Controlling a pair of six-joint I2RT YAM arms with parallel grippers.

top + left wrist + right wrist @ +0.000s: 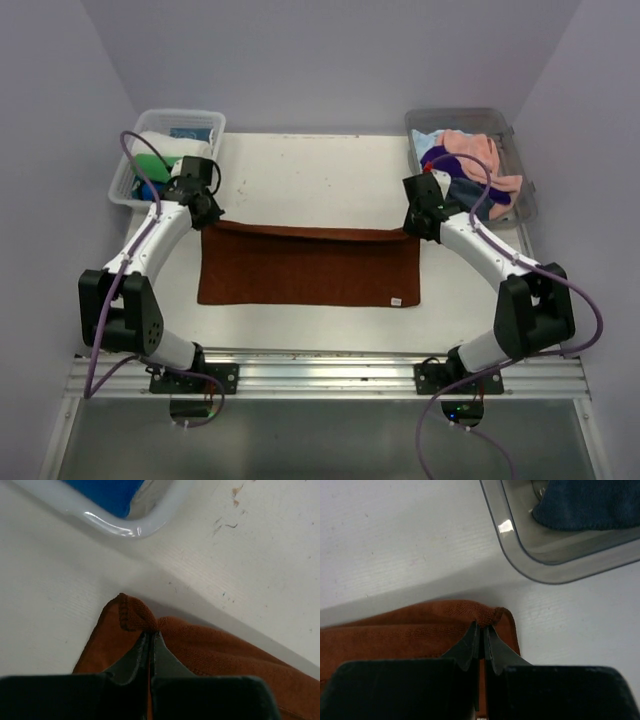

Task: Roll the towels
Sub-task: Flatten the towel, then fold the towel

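A rust-brown towel point(308, 268) lies flat in the middle of the white table, its far edge folded toward me in a narrow strip. My left gripper point(207, 213) is shut on the towel's far left corner point(134, 614). My right gripper point(418, 222) is shut on the far right corner point(492, 615). In both wrist views the corner cloth bunches up between the closed fingertips, held low over the table.
A clear bin point(124, 182) at the far left holds rolled white, green and blue towels; its rim shows in the left wrist view point(120, 527). A grey bin point(528, 195) at the far right holds loose pink, blue and purple towels, and shows in the right wrist view point(535, 562).
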